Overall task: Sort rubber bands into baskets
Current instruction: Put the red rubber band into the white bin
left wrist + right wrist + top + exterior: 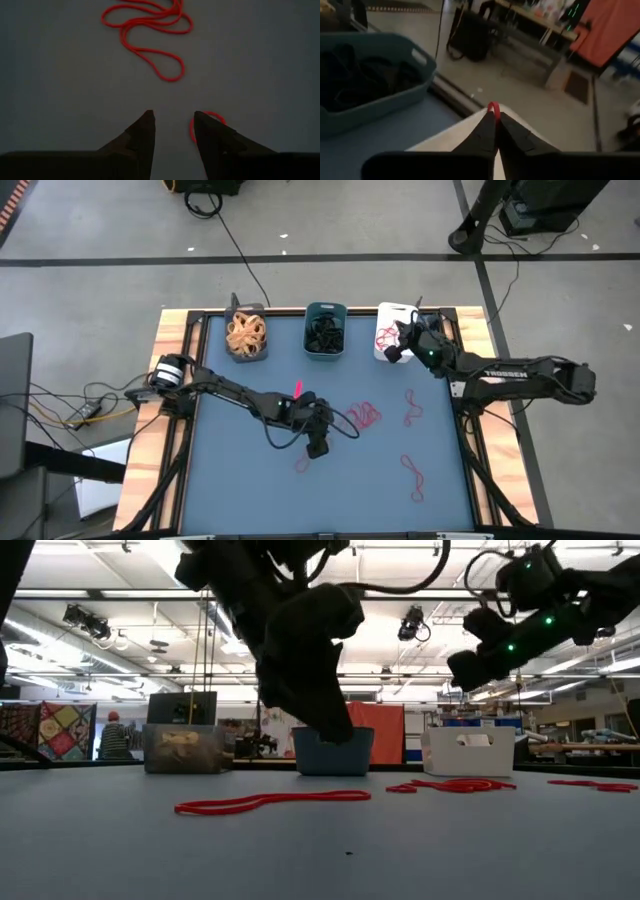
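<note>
Right gripper (494,120) pinched a red rubber band (492,106) over the white basket (387,330) at the table's far edge. Left gripper (172,125) hovered mid-table, fingers narrowly apart, above loose red bands (150,25).

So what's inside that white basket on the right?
Red rubber bands lie inside the white basket. The right gripper hangs over it, pinching a red band and covering part of the inside.

Two dark jointed arms, looped black cables; white "TROSSEN" lettering on right forearm; green lights behind right claw (397,345); tapered black fingers (142,137).
</note>
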You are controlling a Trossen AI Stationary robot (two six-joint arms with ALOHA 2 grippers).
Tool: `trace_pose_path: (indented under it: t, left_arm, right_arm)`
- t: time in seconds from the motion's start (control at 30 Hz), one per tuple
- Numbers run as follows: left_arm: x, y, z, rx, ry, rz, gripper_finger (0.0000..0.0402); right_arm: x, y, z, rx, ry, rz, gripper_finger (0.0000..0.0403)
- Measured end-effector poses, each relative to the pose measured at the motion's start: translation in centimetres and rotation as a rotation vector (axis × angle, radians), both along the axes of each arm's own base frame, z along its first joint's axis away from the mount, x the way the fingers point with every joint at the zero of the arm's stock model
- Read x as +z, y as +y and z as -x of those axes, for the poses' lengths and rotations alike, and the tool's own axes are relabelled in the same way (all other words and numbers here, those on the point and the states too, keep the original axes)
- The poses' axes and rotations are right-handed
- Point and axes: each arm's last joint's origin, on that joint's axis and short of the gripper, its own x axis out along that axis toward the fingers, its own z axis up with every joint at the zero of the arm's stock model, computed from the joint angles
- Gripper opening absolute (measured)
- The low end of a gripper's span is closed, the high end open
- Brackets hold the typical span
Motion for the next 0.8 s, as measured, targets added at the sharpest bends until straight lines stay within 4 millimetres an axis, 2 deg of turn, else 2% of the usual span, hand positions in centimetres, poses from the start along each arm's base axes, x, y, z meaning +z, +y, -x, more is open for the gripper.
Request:
trace_pose_path:
  t: [0.23, 0.53, 0.8]
  left_arm:
    - [-0.3, -0.2, 0.2, -0.003, 0.005, 0.006, 0.0141]
    - [-0.3, -0.2, 0.2, 0.009, 0.005, 0.026, 0.0141]
    - [-0.4, -1.0, 0.4, -0.032, 0.012, 0.008, 0.0141]
  right_arm:
    - [-1.1, -0.6, 0.7, -0.044, -0.007, -0.117, 0.0076]
    - [-1.2, -0.6, 0.7, -0.024, -0.036, -0.163, 0.0154]
    - [-1.5, -0.4, 0.6, 0.024, -0.135, -0.272, 0.0234]
